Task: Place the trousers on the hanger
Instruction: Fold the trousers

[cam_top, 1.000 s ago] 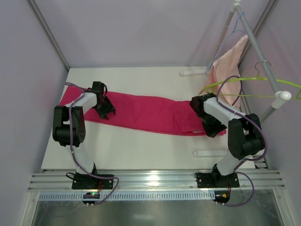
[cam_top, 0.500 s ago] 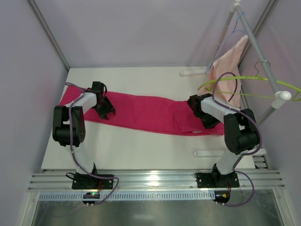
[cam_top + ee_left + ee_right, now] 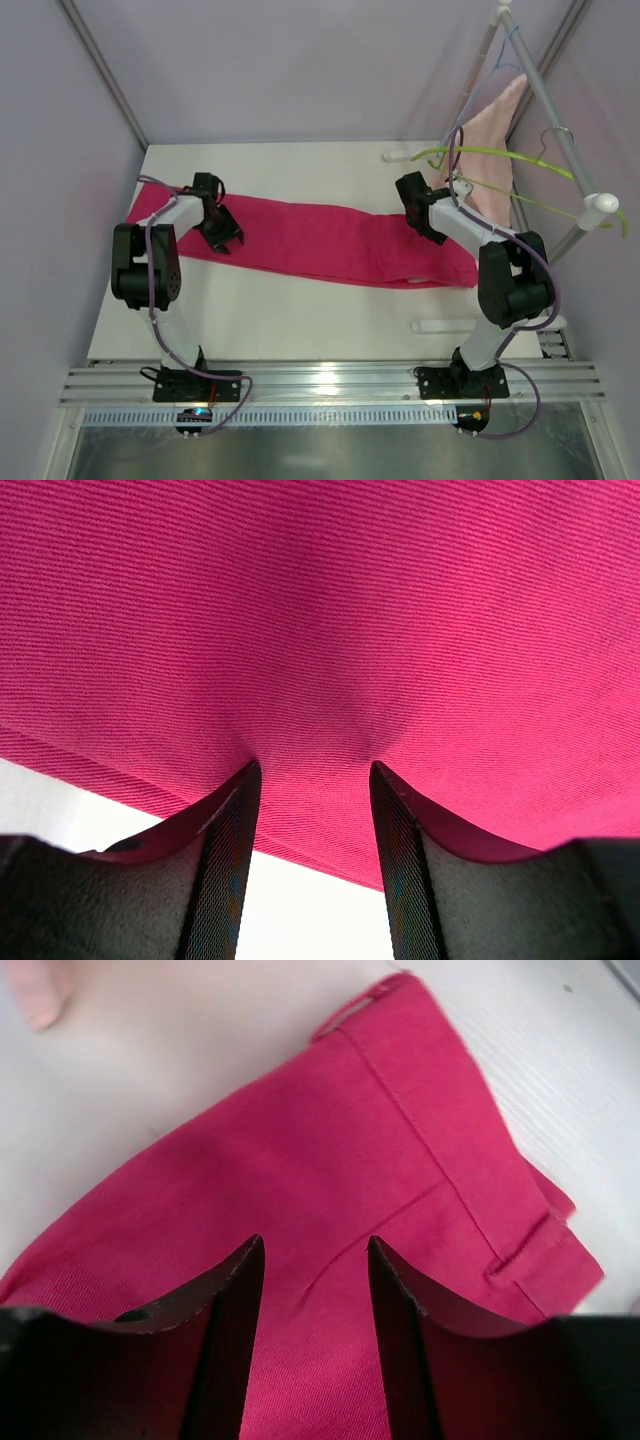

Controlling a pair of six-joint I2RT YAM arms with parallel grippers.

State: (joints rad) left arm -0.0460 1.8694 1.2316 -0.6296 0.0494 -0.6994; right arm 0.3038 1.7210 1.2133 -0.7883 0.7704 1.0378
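— White table, with pale walls on three sides. What lies at the left?
— One end of the trousers reaches the table's left edge. They lie flat in a long band across the table, slanting a little nearer toward the right.
— And the left gripper?
— It is down on that left part of the trousers. The wrist view shows its jaws standing apart, with both tips pressed on the cloth by the near hem. The fabric puckers slightly between them, and bare table shows just past the hem.
— Do they pinch the cloth?
— No. The cloth lies flat around them.
— Further right?
— The middle of the trousers lies uncovered. The right gripper hangs over the waist end, by its far edge. Its jaws are parted with nothing between them. The waistband and a belt loop lie below, clear of the tips.
— Where is the hanger?
— It is at the right rear, up by the slanted rail. It is tilted and crosses in front of a pale towel draped there. It is apart from the trousers, and neither gripper holds it.
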